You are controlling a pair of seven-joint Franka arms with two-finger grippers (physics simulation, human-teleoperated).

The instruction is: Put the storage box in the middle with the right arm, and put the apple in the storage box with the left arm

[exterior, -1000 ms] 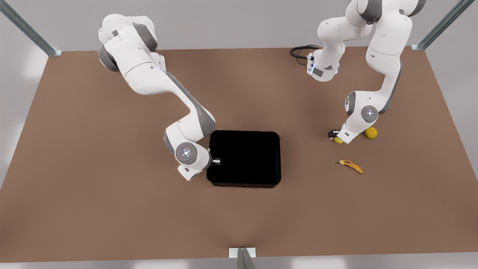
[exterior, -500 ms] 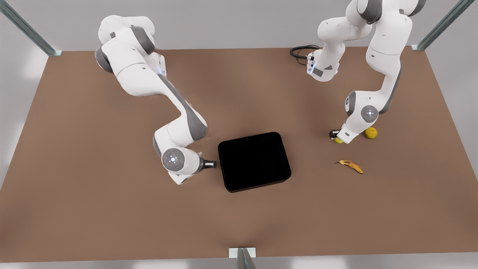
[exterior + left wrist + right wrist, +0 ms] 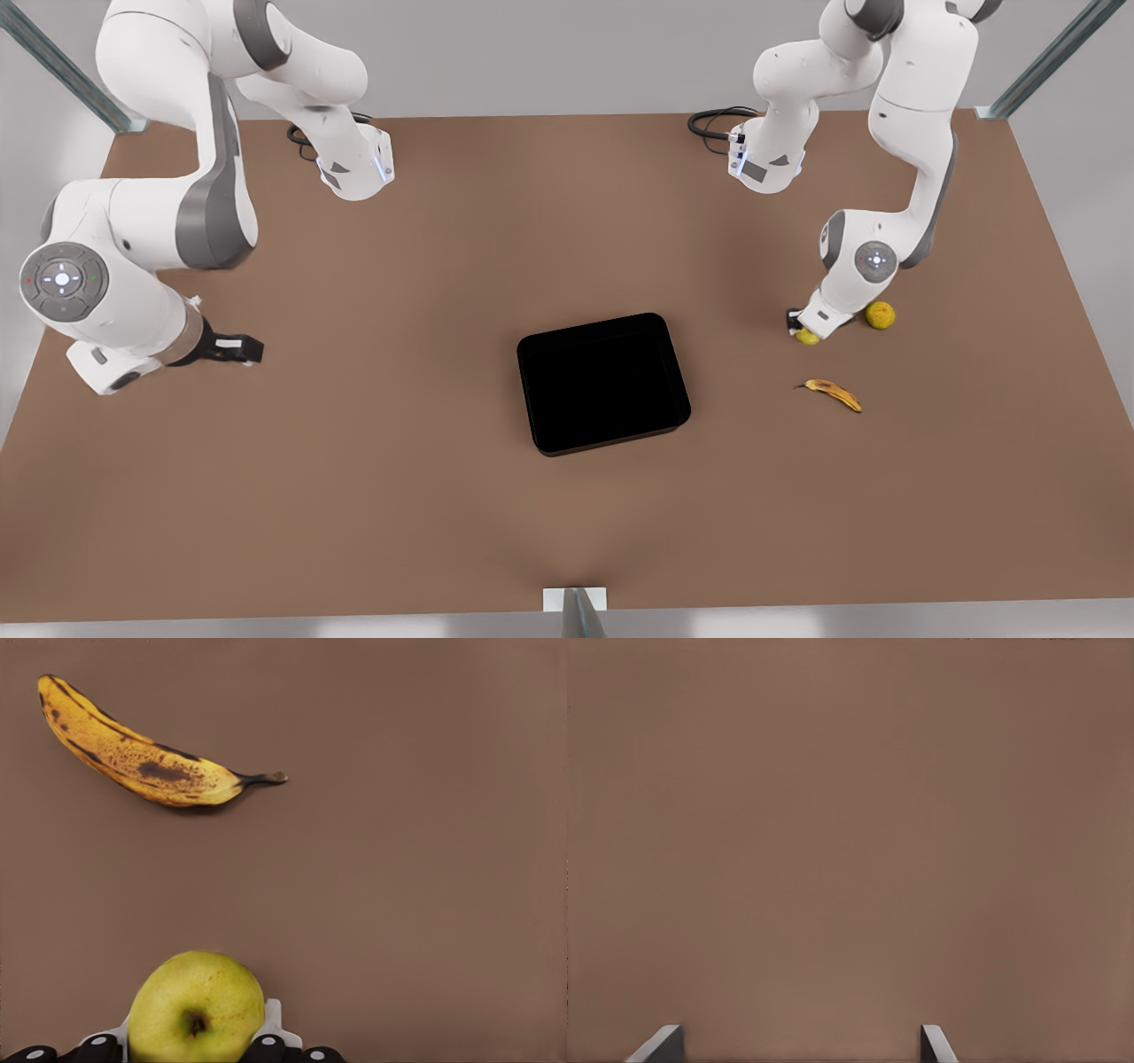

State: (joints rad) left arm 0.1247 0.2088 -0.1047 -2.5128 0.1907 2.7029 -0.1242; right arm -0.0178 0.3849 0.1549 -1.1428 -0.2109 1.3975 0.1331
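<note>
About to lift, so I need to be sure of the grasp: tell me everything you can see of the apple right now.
The apple is small, round, yellow-green, smooth-skinned, with a dark stem dimple facing the wrist camera. It sits on the brown table at the front view's right, between the left claw's fingers, which sit against both sides. An orange-yellow fruit lies close beside it, the spotted banana a little apart; neither touches it. It is well away from the storage box.

My two arms are white with rounded segments and grey joint covers. Each wrist carries a grey round cap with a lit white centre and small dots. The bases bear blue-lit panels, with black cables [image 3: 718, 124] coiled behind them at twelve o'clock. The left gripper [image 3: 795, 321] and right gripper [image 3: 241, 350] are black, with pale finger pads.
</note>
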